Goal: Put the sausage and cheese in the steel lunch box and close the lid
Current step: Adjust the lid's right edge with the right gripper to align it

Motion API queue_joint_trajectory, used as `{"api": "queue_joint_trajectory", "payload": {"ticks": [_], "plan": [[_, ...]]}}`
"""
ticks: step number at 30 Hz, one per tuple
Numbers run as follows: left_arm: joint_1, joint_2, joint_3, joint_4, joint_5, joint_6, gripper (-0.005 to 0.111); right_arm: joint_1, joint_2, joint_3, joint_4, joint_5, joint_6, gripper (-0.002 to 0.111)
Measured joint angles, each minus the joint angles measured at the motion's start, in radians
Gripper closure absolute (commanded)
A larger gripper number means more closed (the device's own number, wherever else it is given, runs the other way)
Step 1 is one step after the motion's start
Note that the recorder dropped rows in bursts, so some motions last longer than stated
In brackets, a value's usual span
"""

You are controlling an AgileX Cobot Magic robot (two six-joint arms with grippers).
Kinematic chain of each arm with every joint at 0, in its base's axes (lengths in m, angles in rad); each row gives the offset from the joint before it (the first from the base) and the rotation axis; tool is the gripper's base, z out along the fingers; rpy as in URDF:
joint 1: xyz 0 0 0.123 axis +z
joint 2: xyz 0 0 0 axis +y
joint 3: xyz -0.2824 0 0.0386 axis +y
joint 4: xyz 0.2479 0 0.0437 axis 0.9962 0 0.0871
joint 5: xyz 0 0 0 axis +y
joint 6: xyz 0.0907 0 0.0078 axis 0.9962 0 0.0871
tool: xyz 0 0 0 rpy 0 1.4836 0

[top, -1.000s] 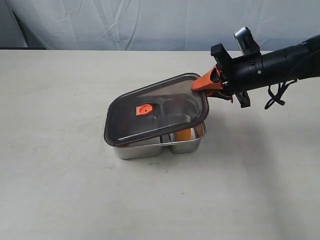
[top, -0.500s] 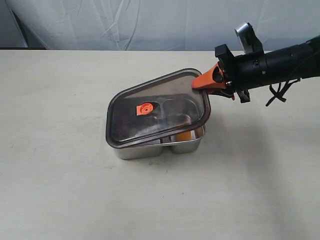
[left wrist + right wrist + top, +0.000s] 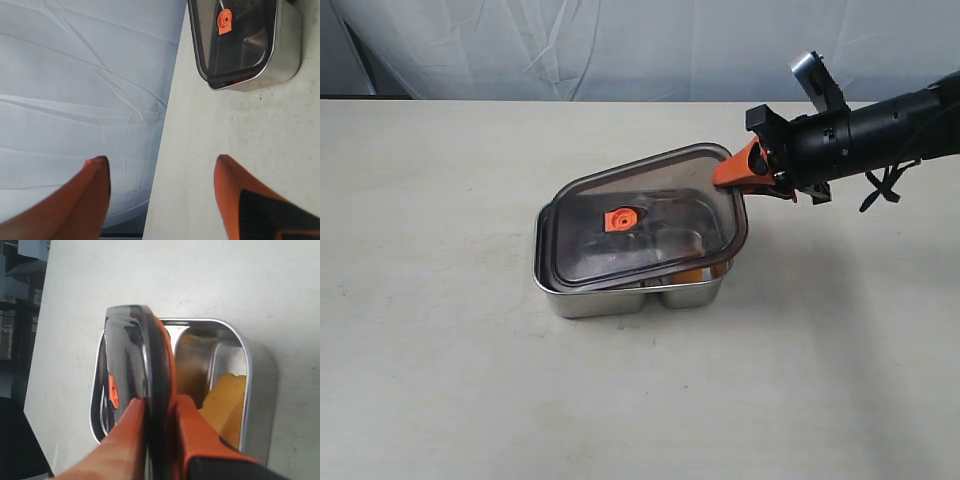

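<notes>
The steel lunch box (image 3: 620, 299) stands mid-table, also in the left wrist view (image 3: 290, 60) and the right wrist view (image 3: 262, 390). The dark smoky lid (image 3: 640, 225) with its orange valve tab (image 3: 618, 219) lies tilted over it, left edge down on the box, right corner raised. My right gripper (image 3: 738, 172) is shut on that raised corner; its fingers clamp the lid's edge (image 3: 157, 390). The yellow-orange cheese (image 3: 225, 400) sits in the smaller compartment, peeking out under the lid (image 3: 688, 272). The sausage is hidden. My left gripper (image 3: 162, 172) is open, away from the box.
A pale cloth backdrop (image 3: 620, 50) hangs behind the table's far edge. Bare table surface (image 3: 440, 380) lies around the box on every side. The right arm (image 3: 880, 135) reaches in from the right edge.
The right gripper has lowered the lid and shifted it a little to the right, so its left edge now rests on the box but the tilt is about the same.
</notes>
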Motion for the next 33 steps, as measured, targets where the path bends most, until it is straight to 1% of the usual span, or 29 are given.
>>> {"api": "queue_joint_trajectory", "payload": {"ticks": [3, 5, 8, 11, 18, 24, 33], "plan": [[0.000, 0.000, 0.000, 0.000, -0.002, 0.000, 0.048, 0.000, 0.000, 0.000, 0.000, -0.004, -0.004, 0.108], [0.000, 0.000, 0.000, 0.000, -0.004, 0.000, 0.048, 0.000, 0.000, 0.000, 0.025, 0.026, -0.006, 0.108], [0.000, 0.000, 0.000, -0.002, -0.004, 0.000, 0.048, 0.000, 0.007, 0.000, 0.152, 0.123, -0.008, 0.108], [0.000, 0.000, 0.000, -0.002, -0.004, 0.000, 0.048, 0.000, 0.007, 0.000, 0.205, 0.179, 0.014, 0.108], [0.000, 0.000, 0.000, -0.002, -0.004, 0.000, 0.048, 0.000, 0.007, 0.000, 0.174, 0.179, 0.052, 0.108], [0.000, 0.000, 0.000, -0.002, -0.004, -0.002, 0.048, 0.000, 0.007, 0.000, 0.023, 0.084, 0.126, 0.108], [0.000, 0.000, 0.000, -0.002, -0.004, -0.002, 0.048, 0.002, 0.007, 0.000, 0.002, 0.065, 0.149, 0.108]]}}
